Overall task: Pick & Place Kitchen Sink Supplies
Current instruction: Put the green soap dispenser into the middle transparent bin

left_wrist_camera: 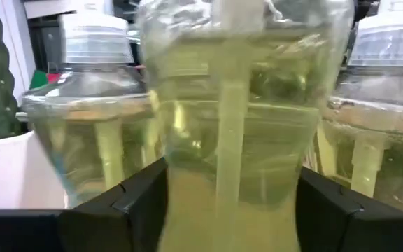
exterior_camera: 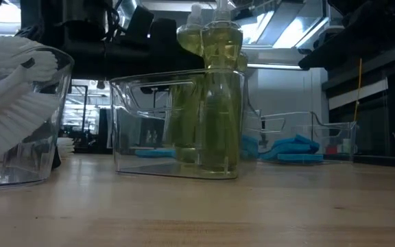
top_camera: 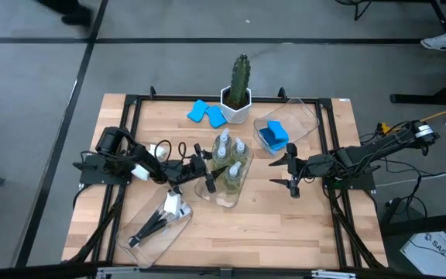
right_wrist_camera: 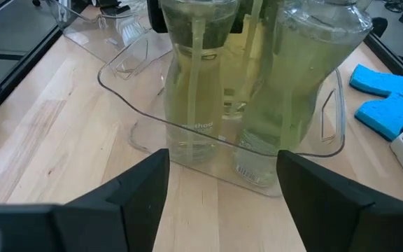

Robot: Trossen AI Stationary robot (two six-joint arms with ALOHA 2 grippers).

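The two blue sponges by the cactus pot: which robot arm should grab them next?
Probably the right. The right gripper hangs open and empty, while the left gripper has its fingers around a bottle in the middle tray. The blue sponges lie about midway between both arms.

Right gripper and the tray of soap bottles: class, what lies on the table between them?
Nothing: in the high view, bare wood separates the open right gripper from the clear tray holding the bottles.

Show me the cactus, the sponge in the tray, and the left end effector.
cactus (top_camera: 241, 75), high view, green stem.
sponge (top_camera: 275, 132), high view, blue top face.
left end effector (top_camera: 208, 175), high view, between its fingertips at a bottle.
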